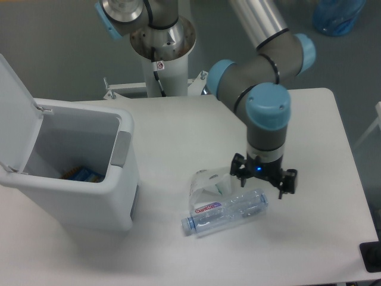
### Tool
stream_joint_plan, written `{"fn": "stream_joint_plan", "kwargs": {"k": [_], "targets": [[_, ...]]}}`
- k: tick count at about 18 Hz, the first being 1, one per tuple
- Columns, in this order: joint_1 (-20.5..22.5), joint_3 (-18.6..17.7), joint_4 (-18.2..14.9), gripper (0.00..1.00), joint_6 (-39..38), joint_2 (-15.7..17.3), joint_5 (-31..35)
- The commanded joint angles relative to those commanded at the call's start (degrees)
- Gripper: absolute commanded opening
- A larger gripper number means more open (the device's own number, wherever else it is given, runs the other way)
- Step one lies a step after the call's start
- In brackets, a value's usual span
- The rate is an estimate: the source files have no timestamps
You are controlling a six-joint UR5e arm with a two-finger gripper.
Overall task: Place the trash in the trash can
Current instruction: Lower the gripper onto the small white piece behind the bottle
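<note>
Camera view shows the open gripper (261,182) above the bottle (226,213), likely light, slippery and crushable; grasp mid-body.

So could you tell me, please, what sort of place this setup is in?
Probably a robotics lab or test cell: an industrial arm on a pedestal behind a plain white table, a bare grey floor, and staged items, a bin and a bottle.

Arm bent downward, tool (260,180) vertical, fingers spread apart.
</note>
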Motion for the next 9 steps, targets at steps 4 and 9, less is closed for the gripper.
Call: {"fn": "stream_joint_plan", "kwargs": {"k": [4,9], "targets": [[-3.43,-4.30,0.26,1.00,0.61,0.52,0.44],[-5.72,-7.91,0.09,1.00,1.49,0.79,0.79]]}}
